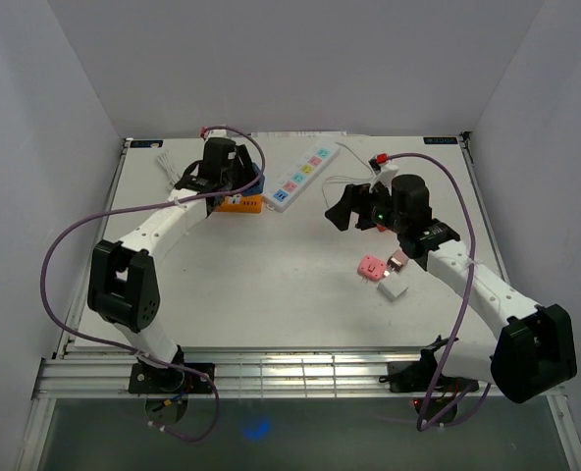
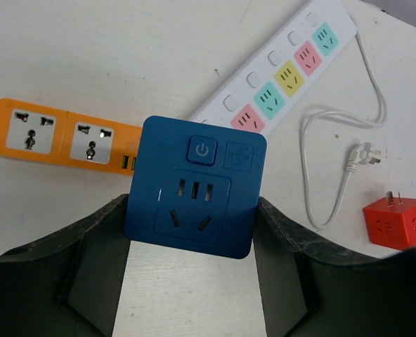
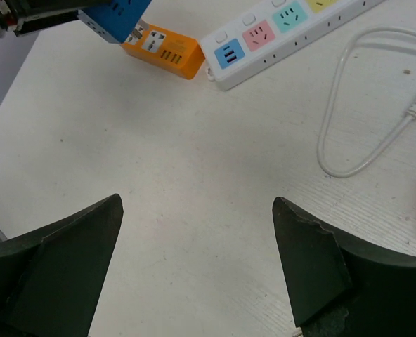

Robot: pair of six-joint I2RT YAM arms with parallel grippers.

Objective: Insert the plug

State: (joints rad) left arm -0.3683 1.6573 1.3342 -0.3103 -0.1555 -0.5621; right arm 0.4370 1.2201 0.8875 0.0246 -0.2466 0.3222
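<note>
Top external view, near to far. Nearest me, on the right, lie a pink plug (image 1: 371,267) & a small white block (image 1: 394,289). A bit farther, my right gripper (image 1: 344,211) hangs over the table (image 1: 222,285) w/ its fingers spread wide. Nothing is in them.

Far left, my left gripper (image 1: 234,184) is pinching the blue plug (image 2: 194,186) by its two sides. So the plug is up in my fingers, not on the table. Just beside & below it lies the orange strip (image 1: 239,204). Its long side runs about left to right. The left gripper is the one for this job. The right gripper is well apart.

The blue plug is about square, so it has no real long side. Its face w/ the holes & button looks up at my left wrist cam. In the right wrist view its metal pins (image 3: 133,32) stick out the other side, toward the orange strip, a bit tilted I think. They are not in yet. Next, I guess: line up the pins w/ a socket, then push.

Farther right is the white strip (image 1: 298,179), slanting near-left to far-right. Nearer again, by my right gripper, is a red cube (image 1: 377,159).
</note>
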